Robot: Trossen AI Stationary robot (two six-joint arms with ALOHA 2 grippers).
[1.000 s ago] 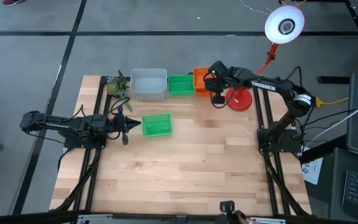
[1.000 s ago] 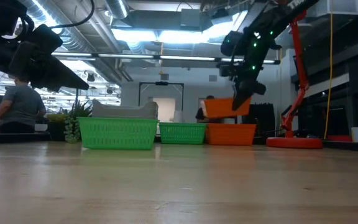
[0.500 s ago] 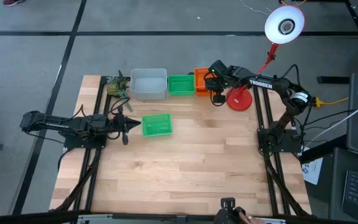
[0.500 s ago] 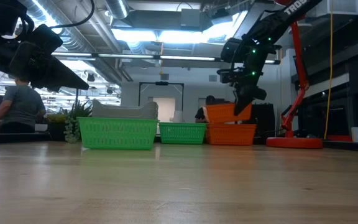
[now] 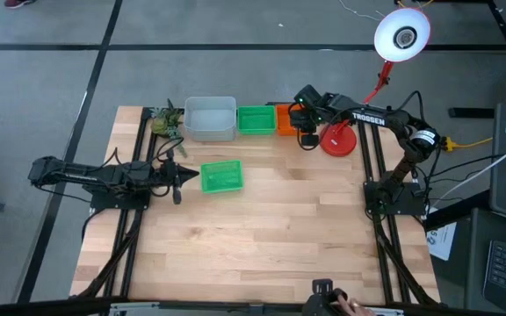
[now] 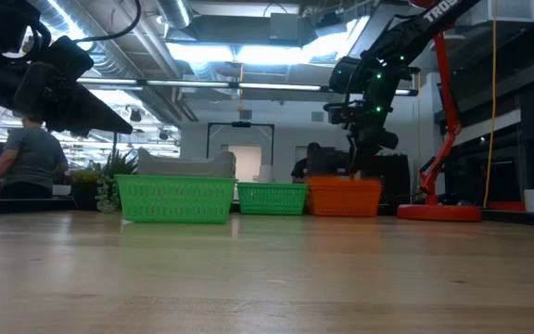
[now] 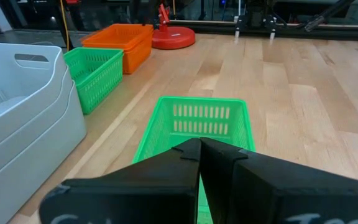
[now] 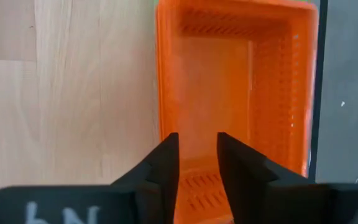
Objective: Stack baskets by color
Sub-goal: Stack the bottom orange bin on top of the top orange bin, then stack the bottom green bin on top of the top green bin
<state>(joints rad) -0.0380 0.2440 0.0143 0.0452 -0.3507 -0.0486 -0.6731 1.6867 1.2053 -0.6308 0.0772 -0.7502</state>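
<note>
Along the table's far edge stand the pale grey baskets (image 5: 210,118), nested, a green basket (image 5: 256,119) and the orange baskets (image 5: 283,118), nested with rims level (image 6: 344,197). My right gripper (image 8: 197,140) is open and points steeply down over the orange stack's right end. A second green basket (image 5: 221,176) sits alone on the wood left of centre. My left gripper (image 5: 178,175) hovers shut at that basket's left end (image 7: 197,124), touching nothing. My right gripper's open fingers (image 8: 166,162) stand spaced along the orange stack's right short wall (image 8: 197,186), coming from above and the right. I cannot tell whether they touch it. The stack rests on the table.
A red lamp base (image 5: 339,140) stands just right of the orange stack, with its white lamp head (image 5: 402,35) above. A small plant (image 5: 167,118) sits left of the grey baskets. The near half of the table is bare wood. A person (image 6: 31,158) sits beyond the table.
My right gripper has opened and let go of the upper orange basket. That basket hung tilted above the lower orange one and has dropped into it, so that the two now sit nested and level.
</note>
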